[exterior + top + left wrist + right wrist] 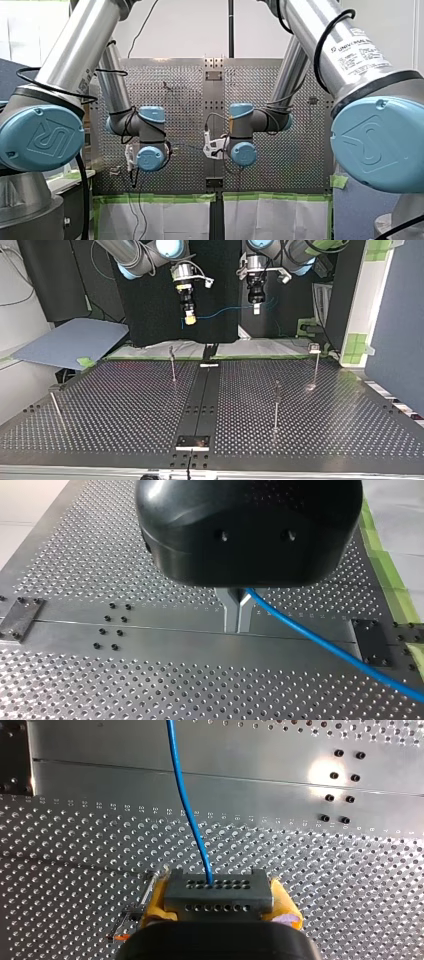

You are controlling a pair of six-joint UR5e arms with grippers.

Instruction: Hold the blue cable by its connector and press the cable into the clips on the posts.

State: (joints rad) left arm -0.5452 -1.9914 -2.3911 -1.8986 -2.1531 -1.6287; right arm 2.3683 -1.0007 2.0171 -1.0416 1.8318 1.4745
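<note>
In the upper middle of the top view, the right gripper (190, 317) is clenching the connector (218, 890) and the left gripper (238, 615) is pinching the blue cable (222, 312), which I think should be going down taut onto the posts (173, 365).

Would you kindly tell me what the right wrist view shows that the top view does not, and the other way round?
Only the right wrist view shows the grey connector and its rows of holes, clamped in my right gripper. Only the top view shows all the thin upright posts and the blue cable strung across from my right gripper to my left gripper. Both show that cable, my right gripper and the perforated table.
</note>
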